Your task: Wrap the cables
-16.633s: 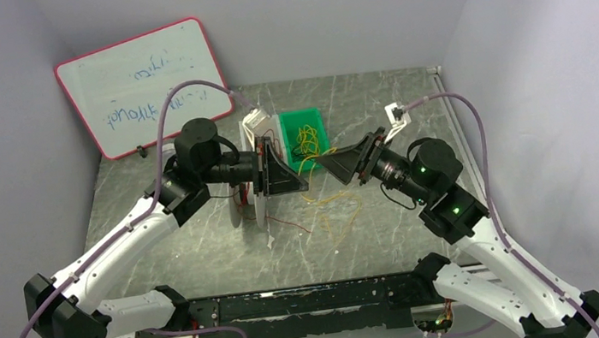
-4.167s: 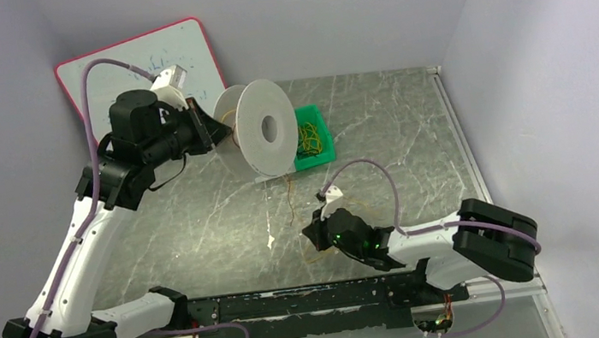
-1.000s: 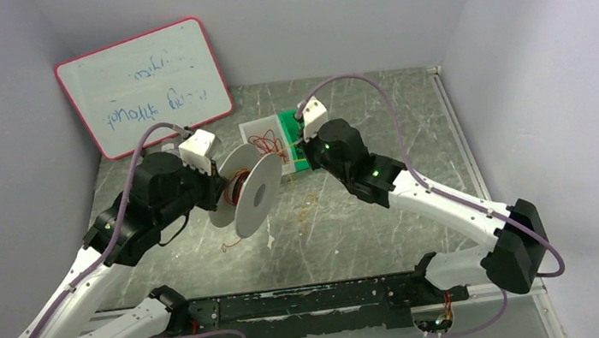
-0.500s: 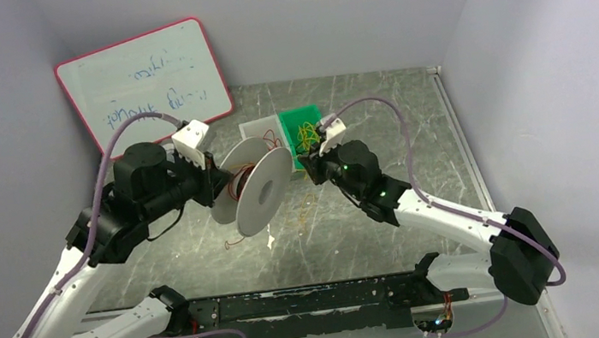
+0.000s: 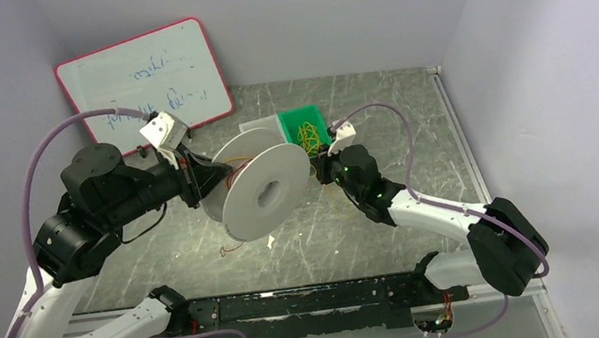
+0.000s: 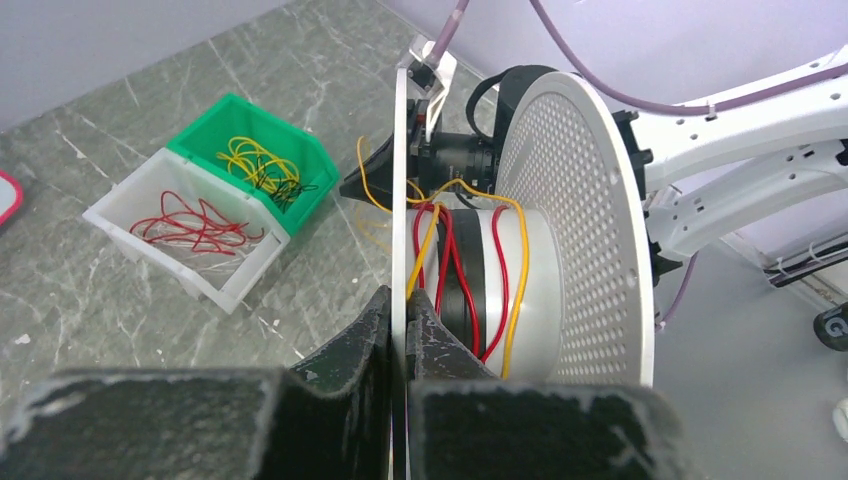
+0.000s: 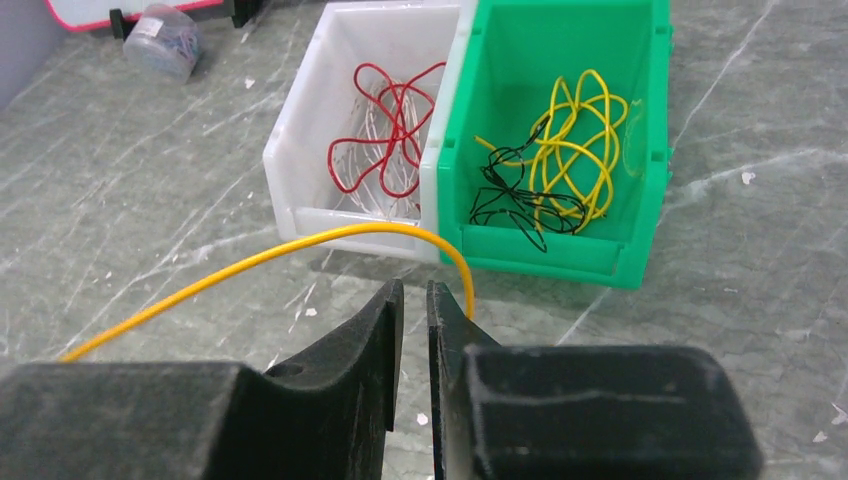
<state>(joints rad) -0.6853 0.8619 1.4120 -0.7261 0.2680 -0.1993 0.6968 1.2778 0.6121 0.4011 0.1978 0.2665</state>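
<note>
My left gripper (image 6: 400, 300) is shut on the near flange of the white spool (image 5: 264, 192), holding it off the table on its side. Red cables (image 6: 455, 270) and a yellow cable (image 6: 520, 290) are wound round its hub. My right gripper (image 5: 319, 166) sits just right of the spool, in front of the bins. In the right wrist view its jaws (image 7: 413, 290) stand a narrow gap apart with nothing between them. A yellow cable (image 7: 300, 247) arcs above the right gripper and drops behind its right finger.
A green bin (image 7: 560, 265) holds yellow and black cables, and a white bin (image 7: 300, 130) beside it holds red ones. A short red cable (image 5: 232, 246) end hangs from the spool. A whiteboard (image 5: 143, 85) leans at the back left, with a small jar (image 7: 165, 40) near it.
The left arm has lifted the spool and turned its face towards the top camera. The right gripper has drawn back from the bins, and its jaws have nearly closed.
</note>
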